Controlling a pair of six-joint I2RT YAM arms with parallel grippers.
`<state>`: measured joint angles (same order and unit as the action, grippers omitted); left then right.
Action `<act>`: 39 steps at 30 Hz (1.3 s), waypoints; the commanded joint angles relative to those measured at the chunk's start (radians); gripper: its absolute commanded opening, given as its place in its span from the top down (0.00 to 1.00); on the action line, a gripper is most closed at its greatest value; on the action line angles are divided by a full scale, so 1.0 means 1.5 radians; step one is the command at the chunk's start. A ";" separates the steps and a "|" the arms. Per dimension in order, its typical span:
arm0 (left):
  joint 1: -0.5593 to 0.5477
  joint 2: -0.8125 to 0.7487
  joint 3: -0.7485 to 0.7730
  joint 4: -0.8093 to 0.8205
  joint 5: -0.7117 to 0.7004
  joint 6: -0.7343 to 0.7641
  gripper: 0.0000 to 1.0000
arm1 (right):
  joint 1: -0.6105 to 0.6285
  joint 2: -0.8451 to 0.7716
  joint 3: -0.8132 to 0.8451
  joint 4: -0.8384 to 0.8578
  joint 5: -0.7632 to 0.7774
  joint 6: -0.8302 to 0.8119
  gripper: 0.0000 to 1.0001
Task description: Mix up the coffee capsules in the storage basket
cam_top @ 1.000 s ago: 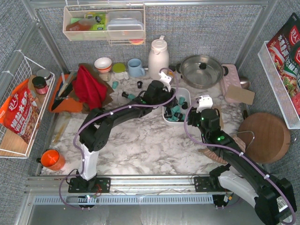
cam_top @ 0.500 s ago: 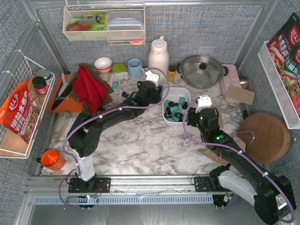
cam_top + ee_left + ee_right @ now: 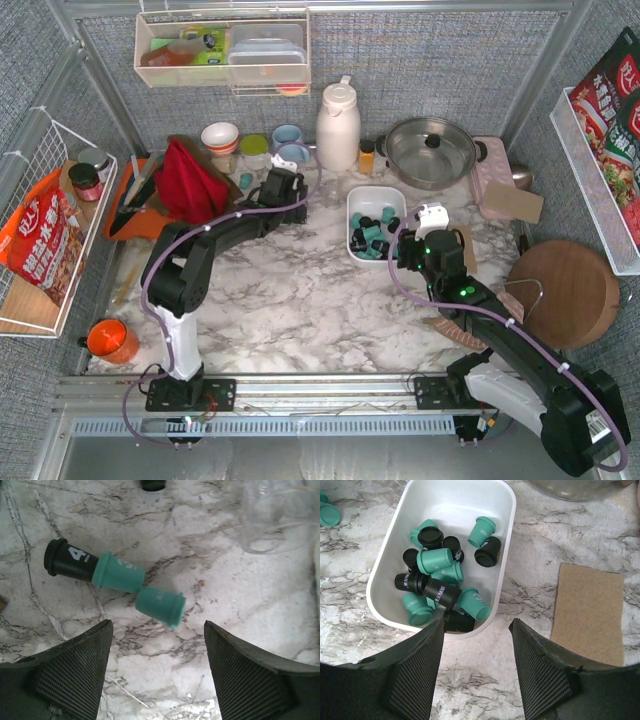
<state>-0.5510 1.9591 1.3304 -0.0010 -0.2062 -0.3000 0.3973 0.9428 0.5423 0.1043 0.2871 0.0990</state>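
The white storage basket point(image 3: 380, 197) sits at the middle back of the marble table and holds several teal and black coffee capsules point(image 3: 368, 236). In the right wrist view the basket point(image 3: 455, 505) lies just ahead of my open, empty right gripper point(image 3: 476, 625), which hovers at its near end point(image 3: 403, 248). My left gripper point(image 3: 283, 180) is left of the basket, open and empty point(image 3: 157, 626), above three loose capsules on the table: a black one point(image 3: 67, 562) and two teal ones point(image 3: 120, 574) point(image 3: 160, 606). Another teal capsule point(image 3: 245, 181) lies further left.
A white thermos point(image 3: 338, 112), a lidded steel pot point(image 3: 430, 150), a blue cup point(image 3: 290, 152) and a bowl point(image 3: 220, 135) stand along the back. A red cloth point(image 3: 188, 180) lies at back left. A brown pad point(image 3: 590, 612) and a round wooden board point(image 3: 565, 292) are right of the basket.
My left arm has swung left, away from the basket, and now hovers over the loose capsules near the cups. The right gripper has barely moved.
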 commanded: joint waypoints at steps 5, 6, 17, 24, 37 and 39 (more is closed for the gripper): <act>0.041 0.057 0.033 -0.026 0.049 -0.003 0.18 | -0.001 0.005 0.008 0.014 -0.001 0.000 0.39; 0.045 0.063 0.036 -0.024 0.055 0.001 0.18 | 0.000 0.005 0.009 0.014 -0.002 0.000 0.39; 0.054 0.102 0.059 -0.007 0.101 0.055 0.19 | 0.000 0.012 0.011 0.014 -0.006 -0.002 0.39; 0.059 0.121 0.072 0.000 0.100 0.084 0.20 | 0.000 0.015 0.011 0.014 -0.007 -0.003 0.39; 0.062 0.116 0.046 0.050 0.169 0.080 0.32 | -0.001 0.018 0.011 0.014 -0.009 -0.003 0.39; 0.061 0.113 0.042 0.051 0.176 0.076 0.43 | 0.000 0.018 0.012 0.014 -0.010 -0.003 0.39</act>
<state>-0.4610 2.1376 1.4063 0.0547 0.0044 -0.1661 0.3973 0.9688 0.5503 0.1043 0.2790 0.0978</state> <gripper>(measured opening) 0.663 0.608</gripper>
